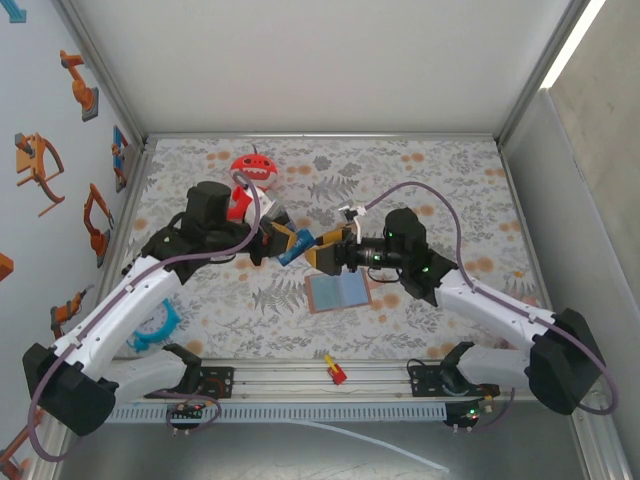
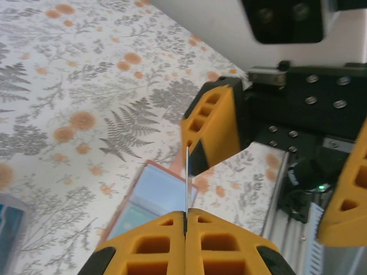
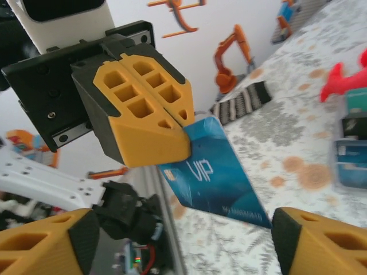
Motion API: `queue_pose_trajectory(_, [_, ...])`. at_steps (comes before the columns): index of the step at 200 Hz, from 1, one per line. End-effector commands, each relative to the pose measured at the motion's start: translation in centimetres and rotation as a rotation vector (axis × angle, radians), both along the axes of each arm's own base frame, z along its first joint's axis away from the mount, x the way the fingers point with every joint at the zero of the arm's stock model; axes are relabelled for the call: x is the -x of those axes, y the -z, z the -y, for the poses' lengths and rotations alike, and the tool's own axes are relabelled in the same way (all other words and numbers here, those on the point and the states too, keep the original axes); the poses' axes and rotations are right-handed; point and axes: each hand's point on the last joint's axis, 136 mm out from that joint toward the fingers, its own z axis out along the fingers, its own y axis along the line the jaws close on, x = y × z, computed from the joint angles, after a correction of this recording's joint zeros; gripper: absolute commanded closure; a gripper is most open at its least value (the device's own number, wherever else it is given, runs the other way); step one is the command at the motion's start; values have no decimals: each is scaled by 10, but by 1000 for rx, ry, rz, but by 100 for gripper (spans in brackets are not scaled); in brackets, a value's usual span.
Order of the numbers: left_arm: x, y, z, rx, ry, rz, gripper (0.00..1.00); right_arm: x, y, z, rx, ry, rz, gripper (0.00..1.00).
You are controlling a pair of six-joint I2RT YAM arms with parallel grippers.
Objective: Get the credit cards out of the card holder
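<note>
Blue plastic marked "VIP", the credit card [image 3: 218,183] is pinched at one corner by the left gripper [image 1: 283,240], whose orange fingers are clenched flat together on it. The card hangs in the air above and just behind the card holder [image 1: 338,292], clear of it.

The card holder lies spread open on the floral table cover [image 1: 430,180], its pale blue-grey inside facing up within a tan-brown rim. It rests flat, and neither gripper touches it. In the left wrist view it sits directly below the card, which appears there only as a thin edge.

The right gripper [image 1: 322,250] hovers above the far edge of the card holder, facing the left one. Its fingers [image 3: 49,243] are spread wide, released, with the free end of the card reaching down between them. One finger stands just beside the card's edge; whether it touches cannot be told.

A red plush toy [image 1: 252,170] stands well beyond the card holder, toward the back left. A teal ring [image 1: 160,325] lies well to the holder's left, beside the left arm. A small red-and-yellow piece [image 1: 335,372] sits nearer than the holder, on the rail between the arm bases.
</note>
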Motion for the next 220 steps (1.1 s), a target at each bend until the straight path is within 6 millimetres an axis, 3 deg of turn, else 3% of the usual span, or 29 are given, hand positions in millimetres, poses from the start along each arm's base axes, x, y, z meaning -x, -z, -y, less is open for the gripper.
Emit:
queue_pose_trajectory(1, [-22, 15, -13, -77, -66, 134, 100, -15, -3, 17, 74, 141, 61, 15])
queue_pose_trajectory(48, [-61, 36, -19, -121, -113, 325, 100, -30, 9, 54, 200, 349, 80, 6])
queue_pose_trajectory(108, [-102, 79, -22, -247, -96, 390, 100, -34, 11, 71, 234, 436, 86, 5])
queue_pose_trajectory(158, [-121, 105, -23, -280, -78, 435, 100, -35, 12, 73, 243, 447, 84, 5])
queue_pose_trajectory(220, [-127, 123, -32, -280, -76, 377, 100, -36, 12, 74, 243, 459, 83, 5])
